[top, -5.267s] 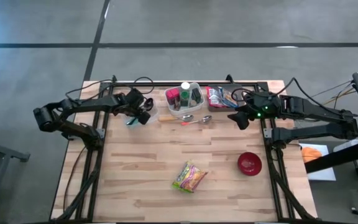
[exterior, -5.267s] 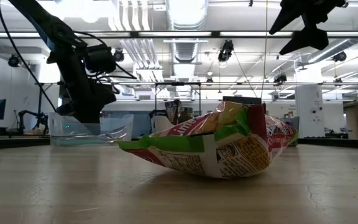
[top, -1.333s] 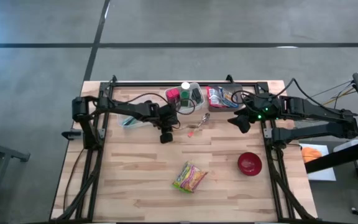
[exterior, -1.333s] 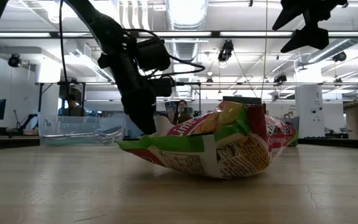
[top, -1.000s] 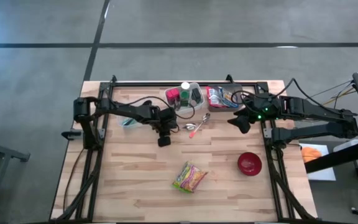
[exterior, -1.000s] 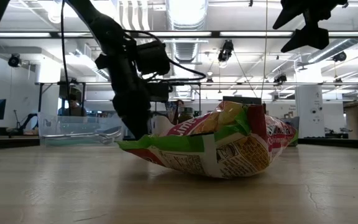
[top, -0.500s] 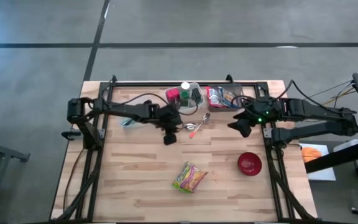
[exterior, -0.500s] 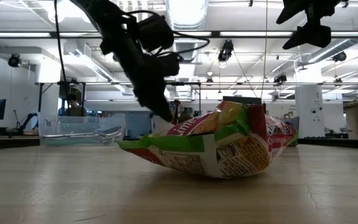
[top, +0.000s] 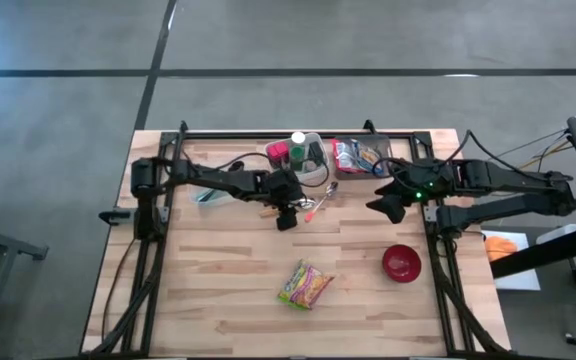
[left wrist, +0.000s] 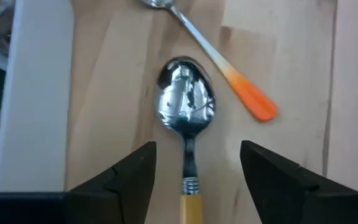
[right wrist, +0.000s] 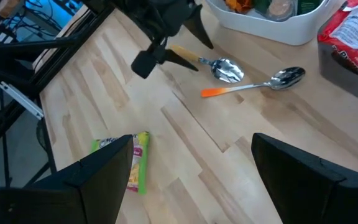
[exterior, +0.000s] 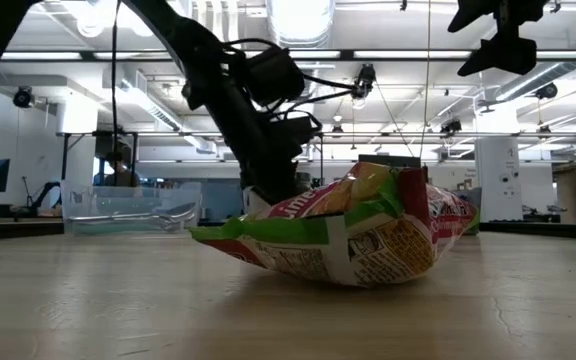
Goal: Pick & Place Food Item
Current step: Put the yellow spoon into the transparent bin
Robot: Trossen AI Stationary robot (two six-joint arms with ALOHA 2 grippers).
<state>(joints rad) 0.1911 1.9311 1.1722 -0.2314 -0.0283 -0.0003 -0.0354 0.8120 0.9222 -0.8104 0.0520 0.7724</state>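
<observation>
Snack packet [top: 305, 284] print, low view only

Both arms are dark, almost black, made of long thin tubes joined by chunky round joints. Black cables loop loosely along the left arm [top: 223, 180]. A small green light glows on the right arm [top: 468, 178], toward nine o'clock. Each gripper has two flat, pointed black fingers [left wrist: 129, 180].

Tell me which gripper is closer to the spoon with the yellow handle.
The left gripper: its open fingers straddle the yellow-handled spoon lying on the table. The right gripper hangs well off to the side, over bare table.
</observation>
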